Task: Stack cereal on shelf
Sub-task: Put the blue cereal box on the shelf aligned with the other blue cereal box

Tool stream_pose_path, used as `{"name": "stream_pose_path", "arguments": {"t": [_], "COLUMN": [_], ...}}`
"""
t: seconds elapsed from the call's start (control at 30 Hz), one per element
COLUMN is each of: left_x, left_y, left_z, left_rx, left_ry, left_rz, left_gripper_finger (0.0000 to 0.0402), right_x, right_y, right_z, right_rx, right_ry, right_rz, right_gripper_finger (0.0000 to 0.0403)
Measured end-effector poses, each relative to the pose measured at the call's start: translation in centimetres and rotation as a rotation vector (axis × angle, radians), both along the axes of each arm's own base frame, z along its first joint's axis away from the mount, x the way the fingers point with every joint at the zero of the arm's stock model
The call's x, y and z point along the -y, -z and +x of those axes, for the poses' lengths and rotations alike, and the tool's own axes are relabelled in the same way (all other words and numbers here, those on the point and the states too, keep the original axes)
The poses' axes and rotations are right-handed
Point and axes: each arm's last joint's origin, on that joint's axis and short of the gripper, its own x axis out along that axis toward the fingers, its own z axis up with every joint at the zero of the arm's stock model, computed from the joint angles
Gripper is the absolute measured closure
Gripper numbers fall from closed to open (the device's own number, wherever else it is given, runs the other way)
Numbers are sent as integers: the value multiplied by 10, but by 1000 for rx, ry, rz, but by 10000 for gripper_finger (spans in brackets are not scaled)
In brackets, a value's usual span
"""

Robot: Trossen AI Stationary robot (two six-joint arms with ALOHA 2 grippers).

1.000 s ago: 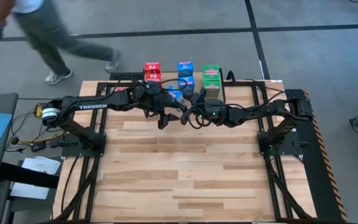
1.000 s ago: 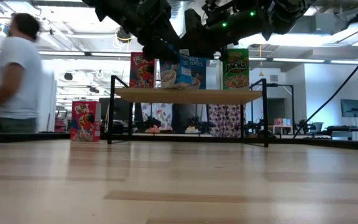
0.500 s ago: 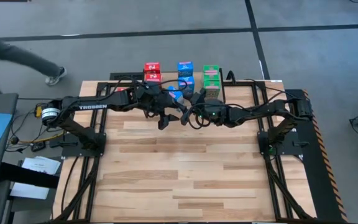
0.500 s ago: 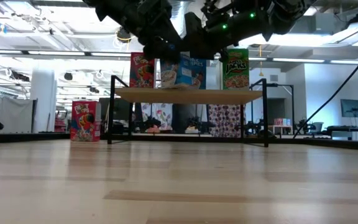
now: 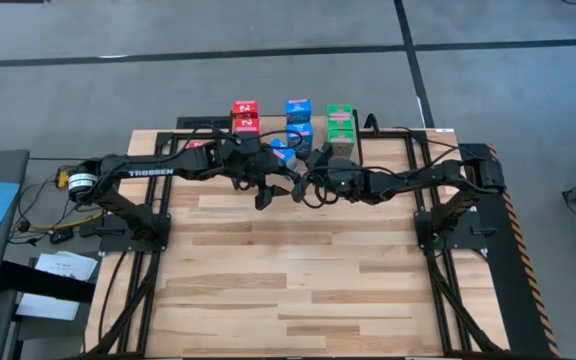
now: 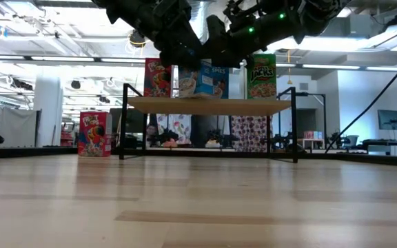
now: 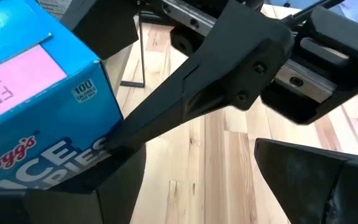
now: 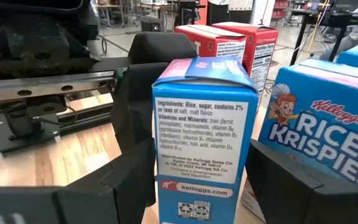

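I am holding my right pincer (image 8: pixel 201 182) apart over the shelf (image 6: pixel 212 105), with a blue box (image 8: pixel 204 124) standing between its two fingers (image 8: pixel 114 186). The box's narrow ingredients side is facing my right wrist. I am seeing a slim gap at each finger, so this pincer is straddling the box and not clamping it.

My left pincer (image 7: pixel 197 180) is reaching in from the opposite side, nose to nose with the right one. Its fingers are apart too. One of them is lying against the printed front of the same blue box, while the other is hanging clear, with bare wood showing between them. A finger of the right pincer is slanting across that gap and touching the box's edge.

In the low view the blue box is sitting on the shelf board directly below both pincers, tilting slightly.

Just beyond my right pincer, past the blue box, two red boxes (image 8: pixel 229 43) are standing side by side. A second blue box (image 8: pixel 316 137) is standing close beside the outer finger of that pincer, its front turned to me. A green box (image 6: pixel 261 76) is standing upright on the shelf, further out on my right pincer's side.

Well off from my left pincer, beside the shelf, another red box (image 6: pixel 94 134) is standing on the bench (image 6: pixel 198 207).
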Motion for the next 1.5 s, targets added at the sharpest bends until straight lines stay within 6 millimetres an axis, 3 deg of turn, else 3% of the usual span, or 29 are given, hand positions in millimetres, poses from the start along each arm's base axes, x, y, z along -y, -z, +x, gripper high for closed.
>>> {"name": "stream_pose_path", "arguments": {"t": [0.83, 1.5], "left_x": [-1, -1], "left_y": [-1, -1], "left_z": [1, 1], "left_rx": [17, 13], "left_ry": [-5, -21], "left_rz": [4, 26], "left_gripper_finger": [108, 108], "right_x": [-20, -31], "right_y": [-19, -33], "right_z": [-20, -14], "right_rx": [-45, 37], "right_ry": [-48, -109], "right_rz": [57, 107], "right_gripper_finger": [131, 131]}}
